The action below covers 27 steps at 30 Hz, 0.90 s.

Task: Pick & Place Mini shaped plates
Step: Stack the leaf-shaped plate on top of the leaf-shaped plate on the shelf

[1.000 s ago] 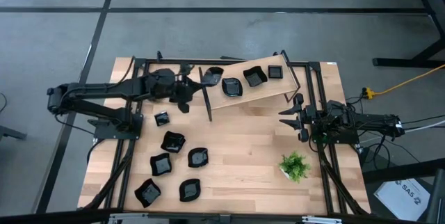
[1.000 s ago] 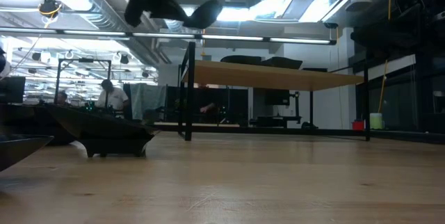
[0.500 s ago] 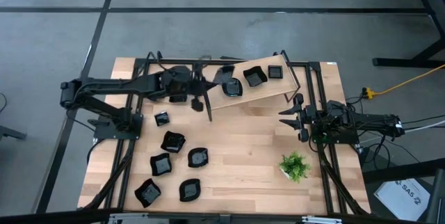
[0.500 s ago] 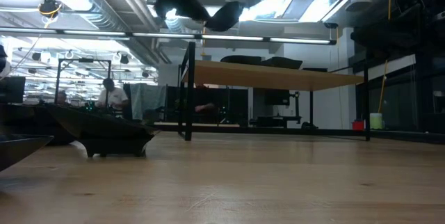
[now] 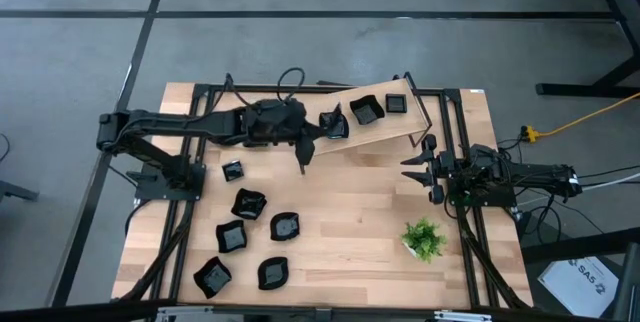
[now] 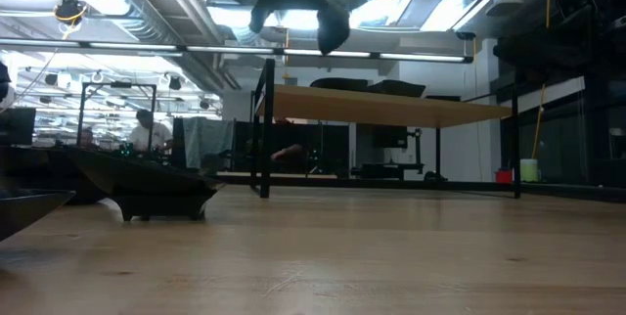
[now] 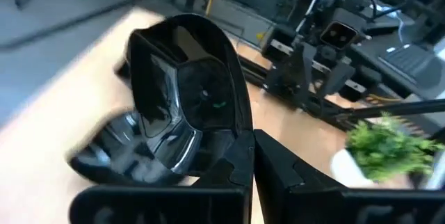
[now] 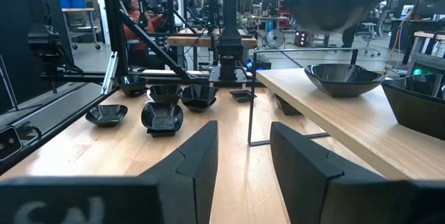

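The left gripper (image 5: 310,142) is clamped on the rim of a black plate (image 7: 184,95), holding it in the air above the near edge of the raised shelf (image 5: 395,127) at the tabletop's far side; in the low view the plate hangs tilted well above the shelf. Three more plates sit on that shelf: a rounded one (image 5: 333,124) just beside the gripper, then two square ones (image 5: 366,111) (image 5: 396,104) toward its right end. Seven plates lie on the tabletop (image 5: 370,197) in its left half, from one small dish (image 5: 232,171) near the left arm's base down to two (image 5: 212,276) (image 5: 272,273) by the near edge. The right gripper (image 5: 418,165) waits at the right edge, its fingers (image 8: 191,165) apart and holding nothing. One green plant (image 5: 424,238) stands near the near right corner.
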### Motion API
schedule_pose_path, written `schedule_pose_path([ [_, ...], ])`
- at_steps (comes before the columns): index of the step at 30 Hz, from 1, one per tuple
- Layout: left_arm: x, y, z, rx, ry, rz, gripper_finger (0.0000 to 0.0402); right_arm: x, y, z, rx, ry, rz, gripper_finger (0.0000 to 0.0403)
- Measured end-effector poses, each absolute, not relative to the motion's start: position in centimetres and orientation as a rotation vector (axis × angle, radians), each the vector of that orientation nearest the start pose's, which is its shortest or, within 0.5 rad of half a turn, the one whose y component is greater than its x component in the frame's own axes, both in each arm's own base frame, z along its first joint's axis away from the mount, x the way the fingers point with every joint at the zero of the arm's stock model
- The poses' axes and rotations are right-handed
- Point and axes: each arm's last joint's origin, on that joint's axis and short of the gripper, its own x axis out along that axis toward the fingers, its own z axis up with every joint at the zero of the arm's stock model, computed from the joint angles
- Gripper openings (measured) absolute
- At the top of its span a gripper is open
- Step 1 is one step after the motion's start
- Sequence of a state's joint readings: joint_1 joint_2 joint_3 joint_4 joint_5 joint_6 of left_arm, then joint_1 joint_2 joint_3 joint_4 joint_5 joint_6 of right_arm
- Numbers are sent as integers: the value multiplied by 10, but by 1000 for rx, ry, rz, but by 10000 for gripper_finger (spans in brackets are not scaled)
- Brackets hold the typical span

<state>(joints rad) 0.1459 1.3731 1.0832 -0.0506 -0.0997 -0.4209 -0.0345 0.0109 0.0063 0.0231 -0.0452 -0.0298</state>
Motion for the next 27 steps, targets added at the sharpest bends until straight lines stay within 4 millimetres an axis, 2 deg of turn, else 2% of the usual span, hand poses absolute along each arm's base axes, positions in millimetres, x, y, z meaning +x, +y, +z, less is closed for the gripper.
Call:
schedule_pose_path([
  [9,305,44,311,-614,314,399,2,98,-2,167,-31,-19,10,132],
  [17,304,50,311,-597,291,470,2,98,-2,167,-30,-19,11,132],
  [27,304,58,307,-625,316,471,3,98,-2,167,-31,-19,11,132],
])
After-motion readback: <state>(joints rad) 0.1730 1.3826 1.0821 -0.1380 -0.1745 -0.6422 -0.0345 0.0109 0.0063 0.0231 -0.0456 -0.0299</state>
